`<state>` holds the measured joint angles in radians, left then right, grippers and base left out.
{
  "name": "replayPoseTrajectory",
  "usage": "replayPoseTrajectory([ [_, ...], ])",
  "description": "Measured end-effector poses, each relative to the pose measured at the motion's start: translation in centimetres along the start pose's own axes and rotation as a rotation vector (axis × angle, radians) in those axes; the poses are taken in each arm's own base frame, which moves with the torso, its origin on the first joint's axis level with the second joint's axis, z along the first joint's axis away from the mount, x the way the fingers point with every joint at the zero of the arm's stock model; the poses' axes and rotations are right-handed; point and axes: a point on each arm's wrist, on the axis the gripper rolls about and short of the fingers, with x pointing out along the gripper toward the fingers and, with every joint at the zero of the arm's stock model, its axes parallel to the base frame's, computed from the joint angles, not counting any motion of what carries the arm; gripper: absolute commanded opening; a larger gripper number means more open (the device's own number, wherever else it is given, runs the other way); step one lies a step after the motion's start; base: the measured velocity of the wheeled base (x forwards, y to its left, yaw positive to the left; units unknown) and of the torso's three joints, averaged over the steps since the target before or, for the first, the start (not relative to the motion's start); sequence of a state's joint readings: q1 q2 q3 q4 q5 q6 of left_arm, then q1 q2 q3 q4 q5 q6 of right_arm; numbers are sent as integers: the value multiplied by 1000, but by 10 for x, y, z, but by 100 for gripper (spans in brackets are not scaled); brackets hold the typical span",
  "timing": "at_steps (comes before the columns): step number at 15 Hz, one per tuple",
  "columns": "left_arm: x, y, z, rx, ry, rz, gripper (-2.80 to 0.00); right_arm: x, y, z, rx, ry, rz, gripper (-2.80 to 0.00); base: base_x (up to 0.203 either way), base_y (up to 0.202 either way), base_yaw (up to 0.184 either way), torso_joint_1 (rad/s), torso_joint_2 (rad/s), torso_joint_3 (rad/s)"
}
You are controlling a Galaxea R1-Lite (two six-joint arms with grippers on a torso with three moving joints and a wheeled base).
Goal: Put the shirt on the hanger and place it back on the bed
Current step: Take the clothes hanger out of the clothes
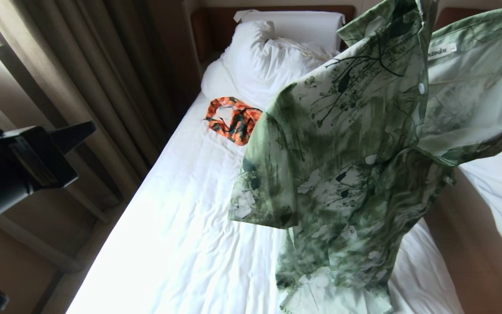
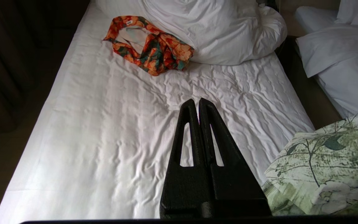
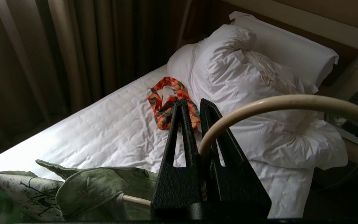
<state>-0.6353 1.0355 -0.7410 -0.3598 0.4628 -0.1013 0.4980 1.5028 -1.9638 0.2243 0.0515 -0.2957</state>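
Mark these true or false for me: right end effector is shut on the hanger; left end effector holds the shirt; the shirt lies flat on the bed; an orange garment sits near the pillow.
1. The right end effector is shut on the hanger. True.
2. The left end effector holds the shirt. False: it is shut and empty.
3. The shirt lies flat on the bed. False: it hangs in the air above it.
4. An orange garment sits near the pillow. True.

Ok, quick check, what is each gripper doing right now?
Left gripper: shut, holding nothing, above the bed.
Right gripper: shut on the hanger, with the shirt hanging from it over the bed.
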Motion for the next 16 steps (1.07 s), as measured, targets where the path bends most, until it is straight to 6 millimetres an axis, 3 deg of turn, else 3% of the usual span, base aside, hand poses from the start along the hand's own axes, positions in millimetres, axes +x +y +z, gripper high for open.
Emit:
replayPoseTrajectory([
  [8, -3, -1, 1, 23, 54, -15, -280, -4, -7, 1, -3, -4, -23, -280, 0, 0, 0, 108, -249, -142],
  [12, -1, -21, 3, 36, 127, -138, -280, -3, -12, -2, 4, 10, -57, -280, 0, 0, 0, 0, 0, 0],
  [13, 3, -29, -1, 45, 151, -174, -157, 0, -14, -4, 2, 17, -67, -280, 0, 0, 0, 0, 0, 0],
  [14, 8, -37, -6, 57, 177, -200, 0, 2, -17, -7, 0, 28, -79, -280, 0, 0, 0, 0, 0, 0],
  [16, 18, -55, -17, 86, 233, -263, 0, 7, -21, -13, 4, 46, -98, -280, 0, 0, 0, 0, 0, 0],
])
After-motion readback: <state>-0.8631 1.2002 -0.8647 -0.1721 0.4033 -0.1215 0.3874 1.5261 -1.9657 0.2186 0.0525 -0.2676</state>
